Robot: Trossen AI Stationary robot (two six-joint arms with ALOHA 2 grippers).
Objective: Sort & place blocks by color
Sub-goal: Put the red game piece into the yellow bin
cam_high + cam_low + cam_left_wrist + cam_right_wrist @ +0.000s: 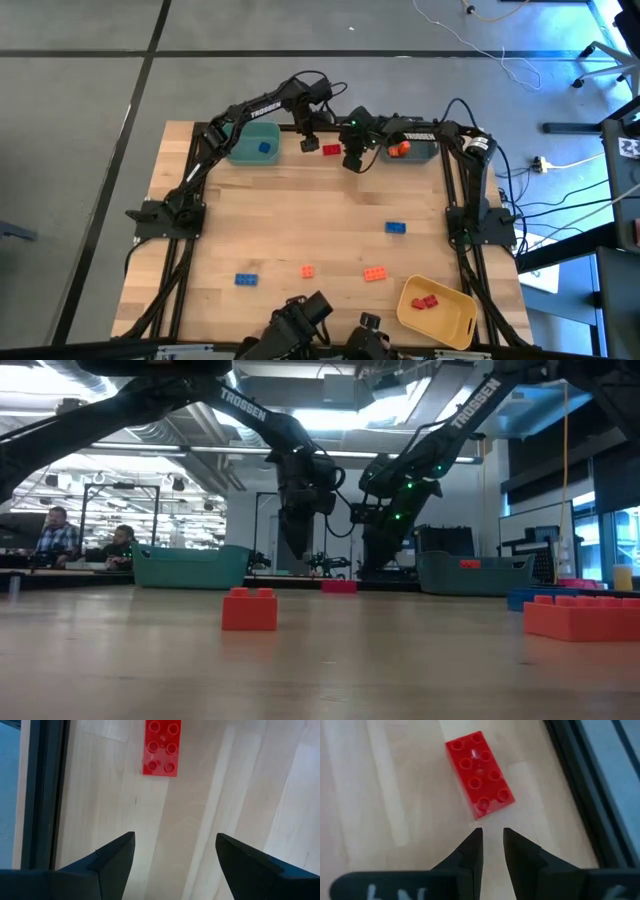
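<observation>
A red oblong block [331, 150] lies flat, studs up, near the table's far edge, between my two grippers. In the left wrist view the red block [161, 747] sits ahead of my left gripper [175, 845], which is wide open above bare wood. In the right wrist view the red block [479, 772] sits just past my right gripper [493, 837], whose fingers stand almost together. Neither touches it. Blue blocks [396, 227] [246, 279] and orange blocks [307, 270] [375, 273] rest flat on the table nearer the front.
A teal bin [243, 150] at the far left holds a blue block [265, 147]. A grey-blue bin [420, 152] at the far right holds an orange block [398, 148]. A yellow bin [450, 325] at the near right holds red blocks [425, 301]. People sit in the room behind.
</observation>
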